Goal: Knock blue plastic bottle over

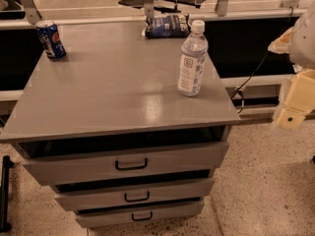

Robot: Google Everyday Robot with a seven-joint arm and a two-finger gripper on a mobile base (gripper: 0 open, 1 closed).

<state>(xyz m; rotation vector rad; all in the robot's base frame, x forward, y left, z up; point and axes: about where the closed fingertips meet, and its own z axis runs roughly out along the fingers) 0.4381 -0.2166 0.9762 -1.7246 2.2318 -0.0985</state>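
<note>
Soda can (50, 39) back left, snack bag (166, 25) at the back, then the blue plastic bottle (192, 58) standing upright near the cabinet's (108, 97) right edge, cap up, long axis vertical. Off to the right the gripper (294, 104) hangs clear of it, and I can't tell if it's clenched. Looks like the approach stage; next it needs a sideways shove up high.

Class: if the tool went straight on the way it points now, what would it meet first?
The tool, right of the cabinet, seems to point down-left: probably the floor first, not the bottle. Depth is unclear.
</note>
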